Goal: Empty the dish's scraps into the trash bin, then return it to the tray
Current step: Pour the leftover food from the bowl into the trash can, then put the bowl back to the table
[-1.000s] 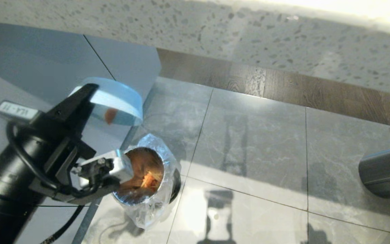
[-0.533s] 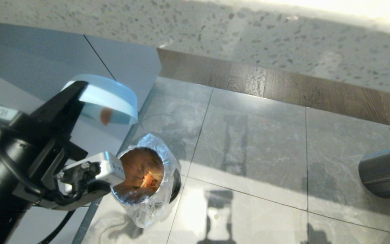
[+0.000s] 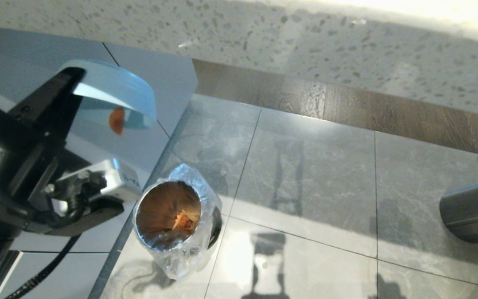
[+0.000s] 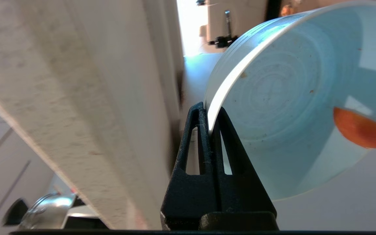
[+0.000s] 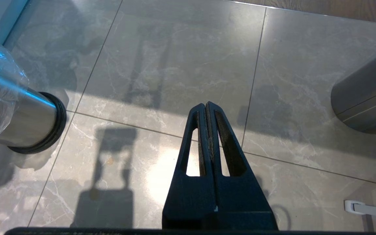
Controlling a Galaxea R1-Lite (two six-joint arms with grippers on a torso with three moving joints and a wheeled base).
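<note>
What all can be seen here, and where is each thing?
dish: one, light blue, tipped on its side in the air above the bin
scrap stuck in the dish: one, orange
trash bin: one, shiny metal, clear liner, on the floor; orange and pale scraps inside
larger bin: one, dark grey, floor at right
floor: grey tiles
left gripper: black, shut on the dish rim
right gripper: black, shut, empty, over the floor
</note>
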